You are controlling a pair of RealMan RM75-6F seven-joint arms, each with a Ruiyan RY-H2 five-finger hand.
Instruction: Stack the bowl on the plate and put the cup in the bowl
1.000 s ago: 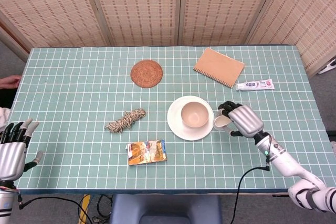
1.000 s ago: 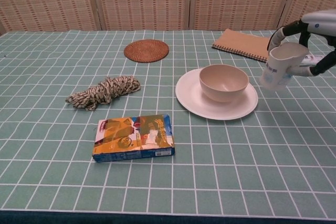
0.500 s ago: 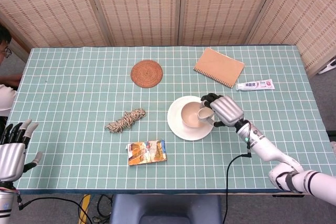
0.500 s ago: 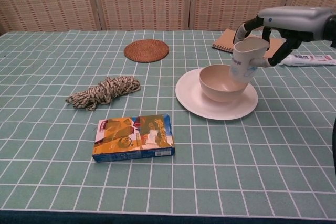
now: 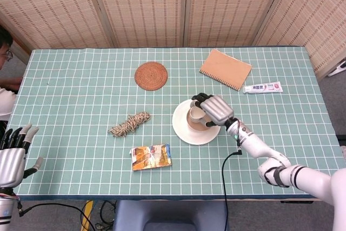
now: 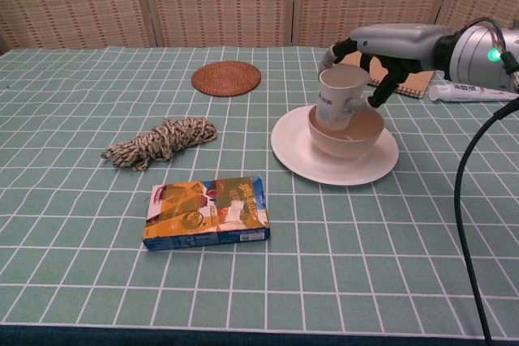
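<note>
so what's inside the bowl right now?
The cup, tilted, its lower part down inside the bowl, gripped by the right hand. The bowl sits on the plate. Whether the cup's base touches the bowl's bottom is hidden by the bowl's wall.

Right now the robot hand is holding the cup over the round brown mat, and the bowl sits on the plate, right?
Not quite. The right robot hand holds the cup over the bowl, not the mat; the chest view shows it. The bowl does sit on the plate.
</note>
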